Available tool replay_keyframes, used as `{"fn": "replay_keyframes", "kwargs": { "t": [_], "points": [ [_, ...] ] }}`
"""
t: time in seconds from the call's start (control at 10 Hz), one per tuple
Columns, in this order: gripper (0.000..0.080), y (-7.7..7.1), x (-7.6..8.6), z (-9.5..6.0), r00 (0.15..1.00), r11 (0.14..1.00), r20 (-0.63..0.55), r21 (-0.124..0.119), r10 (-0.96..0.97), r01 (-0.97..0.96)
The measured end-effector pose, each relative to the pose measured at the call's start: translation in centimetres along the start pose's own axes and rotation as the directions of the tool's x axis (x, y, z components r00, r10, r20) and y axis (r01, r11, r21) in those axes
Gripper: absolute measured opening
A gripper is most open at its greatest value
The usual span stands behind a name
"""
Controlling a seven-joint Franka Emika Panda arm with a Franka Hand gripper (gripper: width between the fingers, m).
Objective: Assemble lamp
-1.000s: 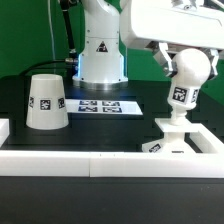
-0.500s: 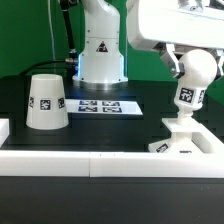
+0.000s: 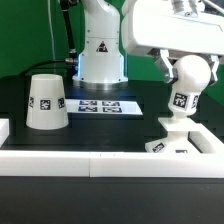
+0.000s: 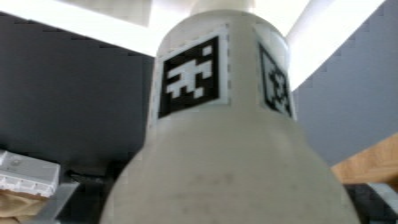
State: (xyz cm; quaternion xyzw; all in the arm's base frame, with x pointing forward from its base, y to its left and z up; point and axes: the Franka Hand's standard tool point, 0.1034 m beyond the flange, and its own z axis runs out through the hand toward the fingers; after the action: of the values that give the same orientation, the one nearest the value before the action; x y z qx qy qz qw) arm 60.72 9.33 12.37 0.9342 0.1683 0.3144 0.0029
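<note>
The bulb (image 3: 183, 98) stands upright with its stem on the flat square base (image 3: 190, 142) at the exterior view's right. My gripper (image 3: 190, 68) is shut on the bulb's round head, one finger on each side. In the wrist view the bulb (image 4: 214, 110) fills the picture with its square tags showing, and a finger (image 4: 25, 176) shows at its side. The tapered shade (image 3: 45, 102) stands mouth down on the black table at the exterior view's left, well apart from the gripper.
The marker board (image 3: 100, 105) lies flat between the shade and the base. The white robot pedestal (image 3: 100, 55) stands behind it. A white rail (image 3: 90, 165) runs along the table's front edge, close in front of the base.
The bulb's tag has shifted sideways and back and sits a little lower. The gripper has moved slightly with the bulb in it. The shade has not moved, but the base has shifted slightly sideways.
</note>
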Motion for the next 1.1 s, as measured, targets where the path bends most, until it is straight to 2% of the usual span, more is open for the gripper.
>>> {"fn": "replay_keyframes", "kwargs": {
  "t": [0.5, 0.7, 1.1],
  "points": [
    [0.0580, 0.07, 0.00, 0.03, 1.000, 1.000, -0.022, -0.012, 0.001, -0.001],
    [0.0676, -0.05, -0.34, 0.26, 1.000, 1.000, 0.005, 0.001, 0.002, -0.002],
    [0.0698, -0.09, -0.48, 0.34, 1.000, 1.000, 0.008, 0.002, 0.002, -0.002]
  ]
}}
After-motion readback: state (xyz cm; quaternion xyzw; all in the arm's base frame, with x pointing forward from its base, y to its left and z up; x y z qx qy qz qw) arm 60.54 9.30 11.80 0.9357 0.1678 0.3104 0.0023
